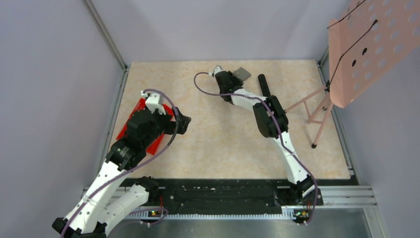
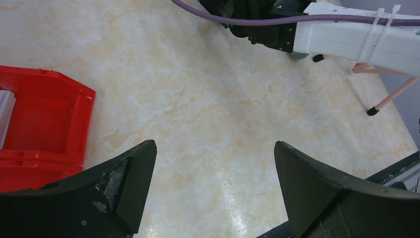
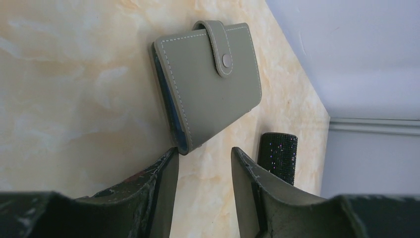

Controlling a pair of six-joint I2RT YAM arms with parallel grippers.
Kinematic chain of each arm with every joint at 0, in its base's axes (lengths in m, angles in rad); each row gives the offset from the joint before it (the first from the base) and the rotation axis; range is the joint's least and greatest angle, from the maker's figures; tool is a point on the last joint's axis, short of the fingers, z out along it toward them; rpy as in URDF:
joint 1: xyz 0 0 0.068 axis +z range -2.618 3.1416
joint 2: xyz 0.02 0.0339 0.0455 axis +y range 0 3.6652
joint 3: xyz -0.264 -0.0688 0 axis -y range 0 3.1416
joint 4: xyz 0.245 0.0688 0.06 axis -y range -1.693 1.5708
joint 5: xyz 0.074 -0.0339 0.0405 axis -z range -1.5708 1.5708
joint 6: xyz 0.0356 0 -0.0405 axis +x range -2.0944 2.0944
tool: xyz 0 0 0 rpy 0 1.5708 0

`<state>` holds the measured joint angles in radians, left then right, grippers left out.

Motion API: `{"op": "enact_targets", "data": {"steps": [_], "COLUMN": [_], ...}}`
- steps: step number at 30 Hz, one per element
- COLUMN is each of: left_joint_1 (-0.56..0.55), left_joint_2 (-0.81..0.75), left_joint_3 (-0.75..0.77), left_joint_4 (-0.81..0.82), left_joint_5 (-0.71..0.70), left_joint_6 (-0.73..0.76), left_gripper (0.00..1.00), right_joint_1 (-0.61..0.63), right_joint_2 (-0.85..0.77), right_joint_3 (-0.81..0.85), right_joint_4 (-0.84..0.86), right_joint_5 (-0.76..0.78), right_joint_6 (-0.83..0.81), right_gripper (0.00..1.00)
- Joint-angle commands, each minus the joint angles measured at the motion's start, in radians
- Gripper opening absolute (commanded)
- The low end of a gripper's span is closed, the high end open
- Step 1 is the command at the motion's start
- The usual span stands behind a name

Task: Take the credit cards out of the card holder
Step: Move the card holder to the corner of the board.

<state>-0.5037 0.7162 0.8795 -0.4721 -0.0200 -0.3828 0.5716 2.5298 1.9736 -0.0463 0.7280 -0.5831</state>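
the main danger, as i am judging it, is coming from how the right gripper (image 3: 204, 153) is meeting the card holder (image 3: 208, 84). its jaws are standing partly open, with bare table (image 3: 74, 99) showing in the gap, and they are holding nothing. only one lower corner of the holder is reaching the tip of one finger. if the jaws are closing on that corner alone, the holder is probably turning or sliding away on the smooth surface instead of being lifted. it could also be pushed against the black microphone (image 3: 279, 156), which is lying just beside it. a second problem: the strap (image 3: 219, 44) is being kept shut by its snap, so no card can come out before it is opened, and one claw alone may be only dragging the holder. the left gripper (image 2: 214, 145) is hanging wide open and empty, well apart from the holder, near the red bin (image 2: 49, 124), so it is not giving any help now.

the card holder is lying flat and closed at the far side of the table, just in front of the right gripper. its outside is looking grey with pale stitching along the edges, and a thin blue line is showing along one side edge. i am not seeing any card sticking out of it.
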Motion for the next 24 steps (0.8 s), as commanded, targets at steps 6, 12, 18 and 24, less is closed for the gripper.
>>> {"op": "enact_targets", "data": {"steps": [6,12,18,24], "left_joint_1": [0.003,0.003,0.003,0.002], "left_joint_2": [-0.002,0.003,0.005,0.012], "left_joint_3": [0.010,0.010,0.010,0.012], "left_joint_4": [0.030,0.030,0.029,0.030], "left_joint_5": [-0.009,-0.006,-0.011,-0.009], "left_joint_6": [0.007,0.009,0.012,0.013], "left_gripper": [0.94,0.94,0.93,0.93], "right_joint_1": [-0.004,-0.004,-0.005,-0.007], "right_joint_2": [0.064,0.090,0.096,0.105], "right_joint_3": [0.097,0.122,0.131,0.151], "right_joint_4": [-0.006,0.019,0.039,0.062], "right_joint_5": [-0.049,-0.034,-0.037,-0.051], "right_joint_6": [0.000,-0.016,-0.034,-0.023], "right_gripper": [0.43,0.42,0.44,0.43]}}
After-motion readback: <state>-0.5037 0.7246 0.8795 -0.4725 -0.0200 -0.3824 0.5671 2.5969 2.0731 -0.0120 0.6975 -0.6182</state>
